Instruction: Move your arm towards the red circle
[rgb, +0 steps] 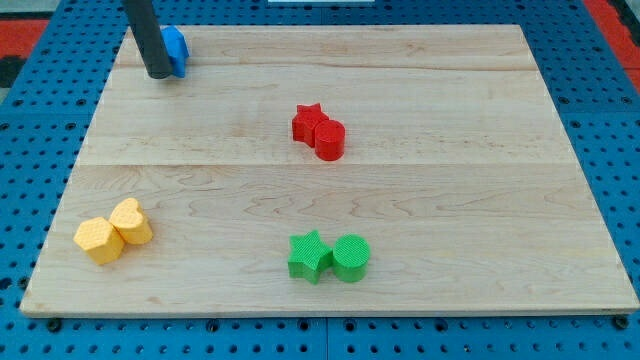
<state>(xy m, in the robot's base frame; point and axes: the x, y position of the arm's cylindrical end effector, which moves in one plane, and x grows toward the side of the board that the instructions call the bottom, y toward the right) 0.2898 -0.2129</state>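
Observation:
The red circle (330, 138) lies near the board's middle, touching a red star (307, 122) at its upper left. My tip (159, 74) is at the view's top left, right against the left side of a blue block (176, 48), whose shape I cannot make out because the rod covers part of it. The tip is far to the left of and a little above the red circle.
Two yellow blocks, a hexagon (98, 240) and a heart (131, 221), touch at the bottom left. A green star (310, 256) and a green circle (351, 257) touch at the bottom middle. The wooden board (480, 150) lies on a blue pegboard.

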